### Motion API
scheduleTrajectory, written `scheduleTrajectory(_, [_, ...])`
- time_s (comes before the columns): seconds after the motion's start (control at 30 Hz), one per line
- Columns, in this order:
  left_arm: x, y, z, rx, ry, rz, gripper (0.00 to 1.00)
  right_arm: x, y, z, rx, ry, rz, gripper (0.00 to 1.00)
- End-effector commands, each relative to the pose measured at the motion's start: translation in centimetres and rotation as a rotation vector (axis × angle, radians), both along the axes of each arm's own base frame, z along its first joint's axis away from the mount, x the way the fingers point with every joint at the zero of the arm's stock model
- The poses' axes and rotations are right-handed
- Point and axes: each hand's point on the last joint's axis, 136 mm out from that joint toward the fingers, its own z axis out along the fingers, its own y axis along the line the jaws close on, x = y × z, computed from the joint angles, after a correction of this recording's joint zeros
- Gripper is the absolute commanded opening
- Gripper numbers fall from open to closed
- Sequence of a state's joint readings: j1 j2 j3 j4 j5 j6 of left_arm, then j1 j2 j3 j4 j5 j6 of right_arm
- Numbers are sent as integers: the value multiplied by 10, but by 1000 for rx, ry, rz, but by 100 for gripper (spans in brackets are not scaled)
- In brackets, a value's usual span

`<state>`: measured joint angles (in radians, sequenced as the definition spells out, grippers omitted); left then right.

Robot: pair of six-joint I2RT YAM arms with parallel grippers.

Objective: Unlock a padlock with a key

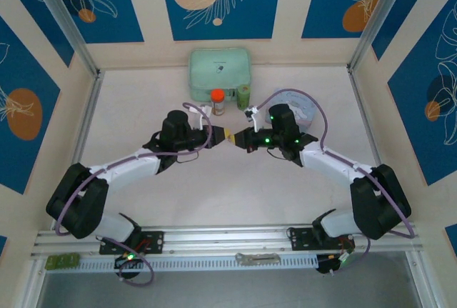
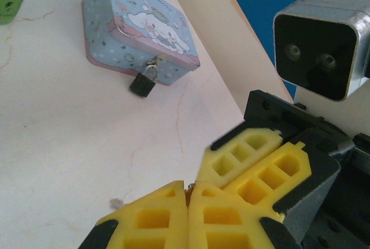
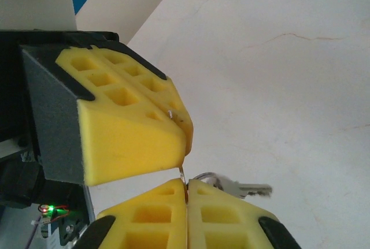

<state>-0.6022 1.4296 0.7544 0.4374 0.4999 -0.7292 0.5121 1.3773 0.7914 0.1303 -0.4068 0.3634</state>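
My left gripper [image 1: 223, 135] and right gripper [image 1: 237, 138] meet tip to tip above the table's middle. In the right wrist view my right gripper [image 3: 186, 184] is shut on the key's thin silvery edge [image 3: 182, 174], which runs up into the left gripper's yellow fingers [image 3: 133, 127]. A ring with a key blade [image 3: 245, 189] hangs just right of the tips. My left gripper [image 2: 188, 186] is shut too, with a sliver of metal at its tips. The small dark padlock [image 2: 142, 84] hangs on the clasp of the light-blue cartoon tin [image 2: 139, 23], apart from both grippers.
At the back stand a pale green box [image 1: 219, 71], an orange-capped jar [image 1: 218, 101] and a small green bottle [image 1: 243, 95]. The tin [image 1: 300, 102] sits behind the right arm. A flat metal bar [image 1: 258, 259] lies on the near rail.
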Motion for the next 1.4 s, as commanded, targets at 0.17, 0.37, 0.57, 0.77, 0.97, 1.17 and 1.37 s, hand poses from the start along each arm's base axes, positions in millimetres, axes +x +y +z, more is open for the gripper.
scheduleTrajectory(0.17, [-2,-3,25,-97,-31,-9,22,2,3,3,-11,-29,11,0])
scheduleTrajectory(0.37, [11,23,34,-115,-46,96,100,-1,-4,4,-6,-26,12,0])
scheduleTrajectory(0.57, [9,28,44,-163,-103,63,94,-4,-4,10,30,-10,43,0])
scheduleTrajectory(0.77, [2,11,53,-236,-128,-62,72,-13,3,27,126,28,142,0])
scheduleTrajectory(0.97, [-4,2,55,-254,-132,-133,64,-11,2,35,194,76,196,0])
scheduleTrajectory(1.17, [-7,-2,51,-260,-122,-154,52,-7,1,35,215,101,203,0])
scheduleTrajectory(1.37, [-8,-7,53,-275,-120,-182,42,-4,2,35,225,113,210,0])
